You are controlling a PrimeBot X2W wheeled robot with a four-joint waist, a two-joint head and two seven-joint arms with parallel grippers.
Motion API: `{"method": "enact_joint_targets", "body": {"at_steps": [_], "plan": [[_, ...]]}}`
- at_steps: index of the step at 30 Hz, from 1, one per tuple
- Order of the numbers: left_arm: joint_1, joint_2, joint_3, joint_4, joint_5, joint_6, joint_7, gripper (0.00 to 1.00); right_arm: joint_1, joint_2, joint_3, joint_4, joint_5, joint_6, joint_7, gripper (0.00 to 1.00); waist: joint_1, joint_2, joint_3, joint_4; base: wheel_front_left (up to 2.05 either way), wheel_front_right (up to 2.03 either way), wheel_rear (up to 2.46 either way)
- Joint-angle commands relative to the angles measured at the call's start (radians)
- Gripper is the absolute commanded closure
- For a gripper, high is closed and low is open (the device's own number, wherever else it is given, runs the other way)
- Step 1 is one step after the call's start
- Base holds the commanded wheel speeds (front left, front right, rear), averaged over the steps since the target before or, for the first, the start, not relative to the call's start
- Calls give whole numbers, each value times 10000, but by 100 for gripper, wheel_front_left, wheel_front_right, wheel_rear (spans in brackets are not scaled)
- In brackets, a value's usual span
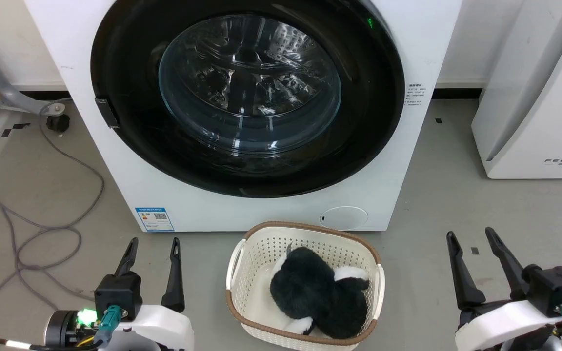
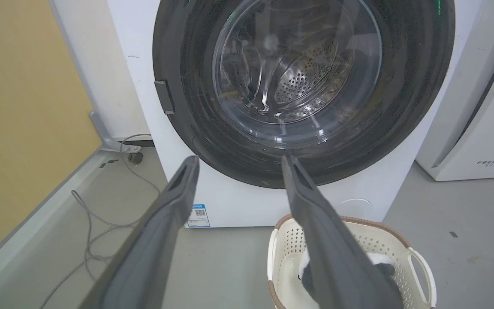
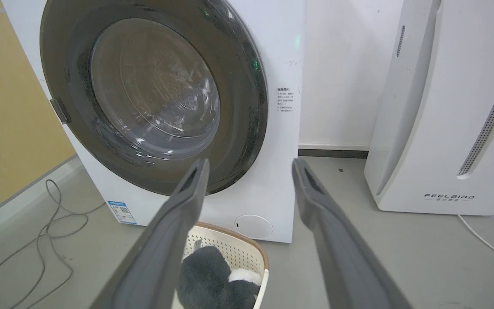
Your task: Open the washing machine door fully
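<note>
**Status.** The washing machine door (image 1: 247,92) is shut. It sits flush in the front of the white washer (image 1: 271,214), with its black ring unbroken all round and the glass bowl facing the robot. Opening has not begun.

**Grippers.** The left gripper (image 1: 155,242) has its fingers spread and holds nothing. It is low, well short of the washer, to the left of the laundry basket (image 1: 305,228). The right gripper (image 1: 470,232) is likewise spread and empty, low at the basket's right and well apart from the door.

**Point of purchase.** A small dark tab (image 1: 107,112) sits on the door's left edge at about mid-height. I judge this to be the hinge side, with the pull point on the opposite side, though the hinge itself cannot be made out.

**Recommended practice.**
- The right gripper is on the nearer side and should take the step.
- Raise it to tab height, come in from the right and hook a finger behind the door's right edge, not against the glass.
- Pull outward until the latch frees.
- Then follow an arc about the left-hand edge, not a straight line, so the finger does not slip off.
- Continue until the door stands wide.

**Hazards.**
- The basket, with a dark plush toy (image 1: 310,292) in it, stands just in front of the washer below the door, so route the arm to its side.
- The door would swing toward the left gripper, which should be held out of that path.
- Loose cables (image 1: 42,234) lie on the floor at the left.
</note>
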Motion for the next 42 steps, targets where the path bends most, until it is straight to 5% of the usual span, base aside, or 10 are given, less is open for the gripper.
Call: {"method": "enact_joint_targets", "body": {"at_steps": [1,11,13,14,21,35,42], "plan": [[-91,2,-30,-70,-64,83,-94,0,-54,-1,-20,-102,186,2,-103,0,0,-1,8,2,0,0,0],[-129,2,-115,-100,-77,260,-302,0,-72,-2,-11,-305,720,2,-311,0,0,-1,55,7,0,0,0],[-143,2,-132,-105,-78,295,-344,0,-74,-2,-5,-341,817,2,-353,83,0,-1,63,11,0,0,0],[-149,2,-141,-107,-79,312,-365,0,-74,-2,16,-356,875,2,-374,100,0,-1,66,14,0,0,0],[-163,2,-203,-123,-100,442,-512,0,-93,-2,-38,-328,2250,3,-520,100,0,-1,84,19,0,0,0],[-219,2,-319,-169,-130,689,-804,0,-277,-3,3,137,9136,4,-529,100,0,-1,179,52,0,0,0],[-329,2,-386,-215,-124,783,-950,0,-810,-3,-757,675,10741,4,171,100,0,-1,370,138,0,0,0]]}}
